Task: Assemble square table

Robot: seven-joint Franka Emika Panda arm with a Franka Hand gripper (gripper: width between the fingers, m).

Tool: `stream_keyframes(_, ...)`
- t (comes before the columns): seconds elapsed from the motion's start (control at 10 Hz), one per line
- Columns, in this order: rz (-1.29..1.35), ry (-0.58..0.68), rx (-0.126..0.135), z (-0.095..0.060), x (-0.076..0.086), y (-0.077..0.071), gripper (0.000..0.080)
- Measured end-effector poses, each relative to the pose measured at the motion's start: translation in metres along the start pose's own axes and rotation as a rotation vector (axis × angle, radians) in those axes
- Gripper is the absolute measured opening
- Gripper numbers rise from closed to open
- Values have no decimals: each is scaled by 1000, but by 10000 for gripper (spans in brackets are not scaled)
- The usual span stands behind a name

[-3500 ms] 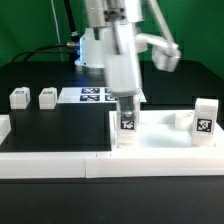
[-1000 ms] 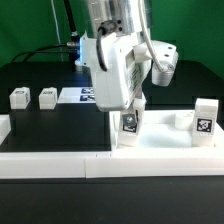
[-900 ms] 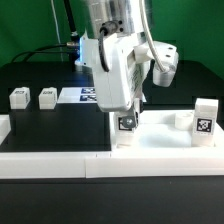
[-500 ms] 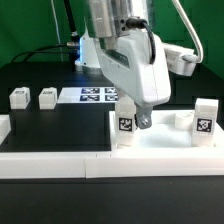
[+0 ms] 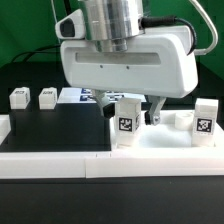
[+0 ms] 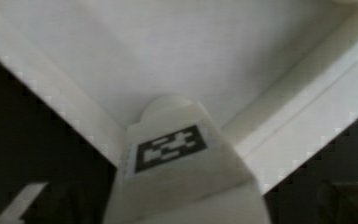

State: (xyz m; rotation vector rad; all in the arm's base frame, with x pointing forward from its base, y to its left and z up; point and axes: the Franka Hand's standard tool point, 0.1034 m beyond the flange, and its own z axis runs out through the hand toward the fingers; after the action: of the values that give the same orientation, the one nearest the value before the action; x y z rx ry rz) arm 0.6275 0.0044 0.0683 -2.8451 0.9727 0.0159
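Leg peg [image 5: 126, 123] upright on rimmed square panel [image 5: 165, 150], near corner.

Blurry tagged leg peg [image 6: 172, 150], seemingly upright

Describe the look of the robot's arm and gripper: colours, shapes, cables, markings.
The arm is a grey metallic cylinder that ends in the gripper, a wide white box with rounded corners. Two dark grey fingers stick out below it. I can make out a black cable and a white cable at the box, and a dark slot and two small dots on its face.
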Motion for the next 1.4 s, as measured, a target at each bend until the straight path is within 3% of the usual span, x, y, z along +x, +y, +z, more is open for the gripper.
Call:
stream_keyframes(0.1, 50, -1, 2, 0, 0, -1, 649)
stream_keyframes(0.2, 67, -1, 2, 0, 0, 0, 547)
stream_keyframes(0.3, 69, -1, 2, 0, 0, 0, 547)
stream_keyframes(0.4, 113, -1, 2, 0, 0, -1, 364)
stream_keyframes(0.5, 176, -2, 0, 1, 0, 1, 292)
stream_keyframes(0.7, 330, -3, 3, 0, 0, 1, 292)
stream_keyframes(0.9, 668, -6, 5, 1, -1, 0, 292)
stream_keyframes(1.2, 1139, -28, 44, 2, 0, -2, 292)
stream_keyframes(1.4, 1165, -26, 43, 2, 0, -2, 292)
